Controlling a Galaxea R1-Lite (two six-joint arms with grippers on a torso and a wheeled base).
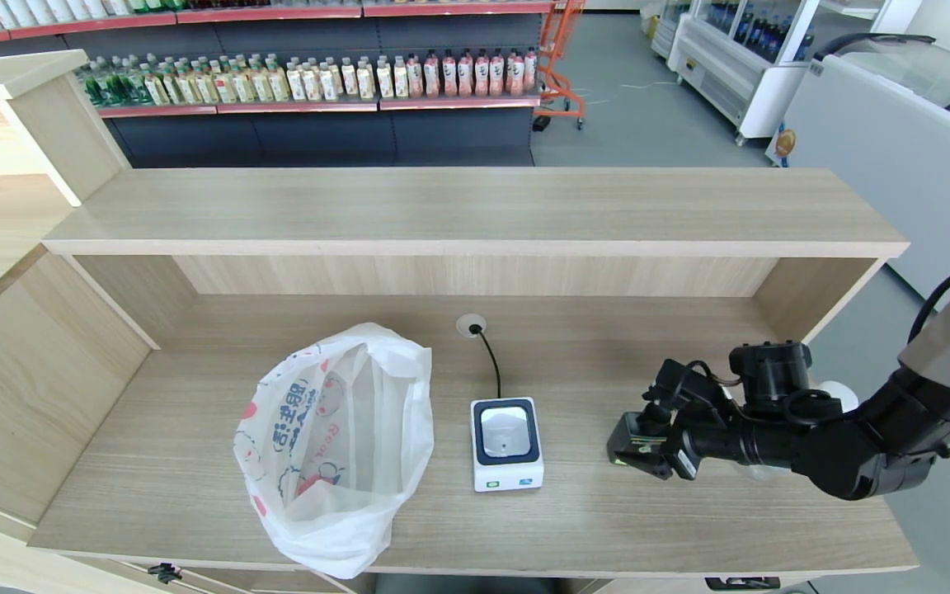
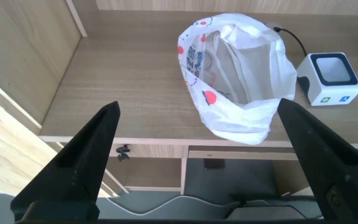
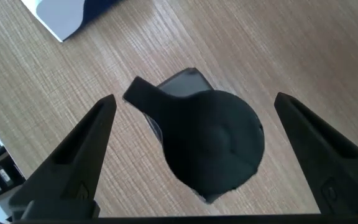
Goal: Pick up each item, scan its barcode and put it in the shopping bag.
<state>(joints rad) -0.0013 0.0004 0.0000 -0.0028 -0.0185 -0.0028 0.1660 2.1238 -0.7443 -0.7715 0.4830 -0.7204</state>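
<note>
Left wrist view shows the left pincer (image 2: 197, 104) with its fingers spread wide. The front edge of the worktop (image 2: 135, 81) crosses the middle of the frame. On it, upper centre, the white shopping bag (image 2: 235, 68) stands with its mouth open, close to the front edge.

In the head view the white scanner (image 1: 506, 443) sits just right of the bag at centre frame, its dark window facing up. A black cable (image 1: 491, 363) runs from it to a round hole (image 1: 471, 324) farther back.

In the right wrist view the right pincer (image 3: 194, 102) is also wide apart. A black-lidded item (image 3: 213, 140) lies on the worktop between its fingers, and neither finger touches it.

Beyond rises a wooden ledge (image 1: 475, 206). Behind it are shelves (image 1: 318, 106) of bottles (image 1: 318, 78) at upper left and chest freezers (image 1: 739, 58) at upper right.
</note>
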